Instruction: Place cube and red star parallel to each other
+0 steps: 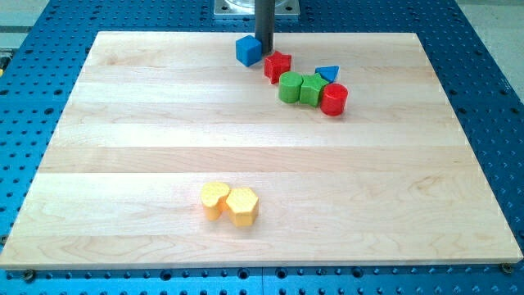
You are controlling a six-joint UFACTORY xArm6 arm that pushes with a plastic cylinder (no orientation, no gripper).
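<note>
A blue cube [248, 50] sits near the view's top edge of the wooden board [123, 139]. A red star [277, 65] lies just to its lower right, a small gap between them. My tip [264, 52] stands between the two, at the cube's right side and just above the star's upper left corner. The rod rises straight up out of the view's top.
Right of the star sit a green cylinder [290, 87], a green block [312, 88], a red cylinder [334, 100] and a blue triangle [327, 74], bunched together. Two yellow blocks [215, 199] [242, 206] touch near the view's bottom. Blue perforated table surrounds the board.
</note>
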